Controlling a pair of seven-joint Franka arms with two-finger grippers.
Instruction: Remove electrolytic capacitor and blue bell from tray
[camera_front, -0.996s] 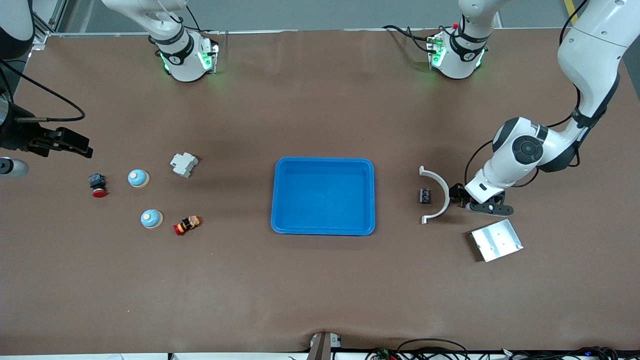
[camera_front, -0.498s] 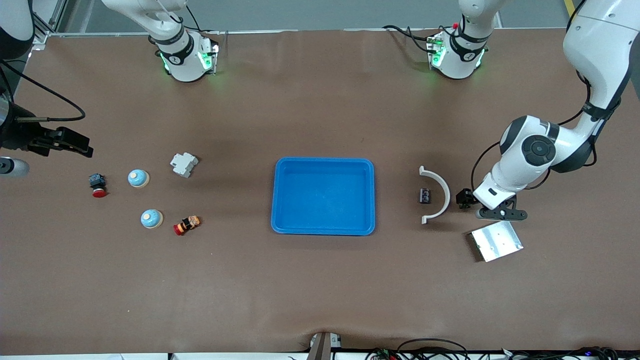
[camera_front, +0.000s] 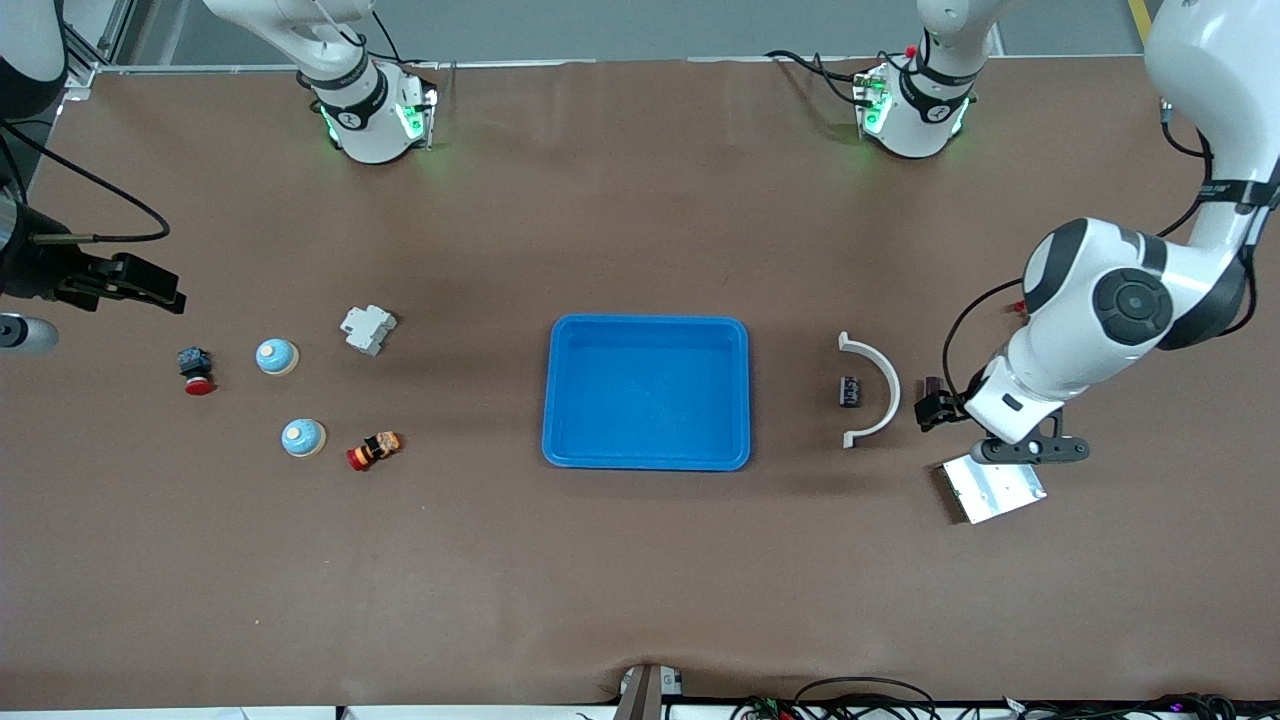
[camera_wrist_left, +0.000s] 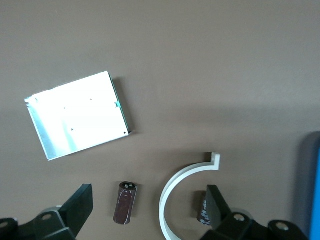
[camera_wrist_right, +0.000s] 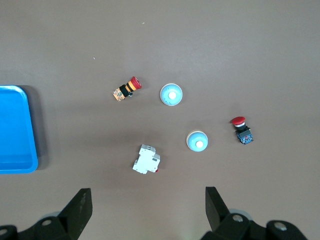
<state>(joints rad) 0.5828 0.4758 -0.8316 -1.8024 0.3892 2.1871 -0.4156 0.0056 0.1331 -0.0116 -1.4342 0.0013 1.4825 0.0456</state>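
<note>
Two blue bells (camera_front: 276, 356) (camera_front: 302, 437) sit toward the right arm's end of the table; they also show in the right wrist view (camera_wrist_right: 197, 141) (camera_wrist_right: 171, 94). One dark capacitor (camera_front: 850, 390) lies inside a white arc (camera_front: 872, 388). A second capacitor (camera_front: 933, 385) lies just outside the arc. The blue tray (camera_front: 648, 455) is mid-table. My left gripper (camera_front: 938, 408) is open and empty above the outer capacitor (camera_wrist_left: 125, 201); one finger (camera_wrist_left: 216, 205) partly hides the inner capacitor (camera_wrist_left: 202, 212). My right gripper (camera_front: 150, 288) is open (camera_wrist_right: 147, 210), high, and waits at the table's end.
A metal plate (camera_front: 992, 487) lies nearer the front camera than the left gripper. A white breaker (camera_front: 368, 328), a red button on a blue base (camera_front: 195, 368) and an orange-and-red button (camera_front: 373, 450) lie around the bells.
My left arm has drawn away from the white arc toward its own end of the table, uncovering the capacitor beside the arc. The right arm has not moved.
</note>
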